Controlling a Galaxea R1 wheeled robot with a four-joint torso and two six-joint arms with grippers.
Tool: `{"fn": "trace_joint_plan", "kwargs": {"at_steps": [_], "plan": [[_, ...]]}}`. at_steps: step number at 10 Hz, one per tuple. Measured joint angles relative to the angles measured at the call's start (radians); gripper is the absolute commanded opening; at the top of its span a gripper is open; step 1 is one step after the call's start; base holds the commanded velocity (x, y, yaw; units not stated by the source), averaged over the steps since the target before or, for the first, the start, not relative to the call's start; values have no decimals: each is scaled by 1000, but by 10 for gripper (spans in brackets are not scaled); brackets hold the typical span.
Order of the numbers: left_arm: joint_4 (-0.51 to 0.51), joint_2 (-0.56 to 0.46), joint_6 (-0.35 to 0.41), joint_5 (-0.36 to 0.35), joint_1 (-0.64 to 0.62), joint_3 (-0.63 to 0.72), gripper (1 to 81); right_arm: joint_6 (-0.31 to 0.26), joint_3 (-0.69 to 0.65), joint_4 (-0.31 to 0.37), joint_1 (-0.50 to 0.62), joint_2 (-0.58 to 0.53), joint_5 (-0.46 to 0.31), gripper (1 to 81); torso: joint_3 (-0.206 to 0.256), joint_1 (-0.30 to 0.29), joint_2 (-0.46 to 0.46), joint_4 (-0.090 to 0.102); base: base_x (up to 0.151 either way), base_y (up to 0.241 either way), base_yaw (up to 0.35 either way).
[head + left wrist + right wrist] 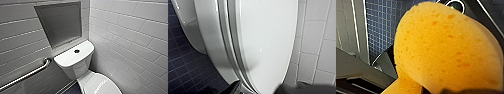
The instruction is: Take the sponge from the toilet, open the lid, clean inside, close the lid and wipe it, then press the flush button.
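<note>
White-tiled bathroom, toilet (71, 60) lid (268, 42) closed, sponge (443, 47) in right jaws.

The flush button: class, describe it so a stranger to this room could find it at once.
Find the white toilet in the tiled corner, under the grey recessed panel. In the middle of its flat tank top sits the flush button, the one small dark round spot on that white surface.

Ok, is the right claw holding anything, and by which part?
The right claw has the sponge. The contact is hidden behind the sponge's bulk, so which part is gripped cannot be told.
</note>
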Motion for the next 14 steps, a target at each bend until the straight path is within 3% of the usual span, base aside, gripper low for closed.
{"fn": "trace_joint_plan", "kwargs": {"at_steps": [4, 14], "plan": [[-1, 33, -60, -15, -18, -53, 811, 0, 0, 0, 3, 0, 0, 10, -5, 0, 0, 0, 0, 0, 0], [-3, 125, -93, -17, -39, -222, 811, 0, 0, 0, 7, 14, -1, 10, -11, 1, 0, 0, 0, 0, 0]]}}
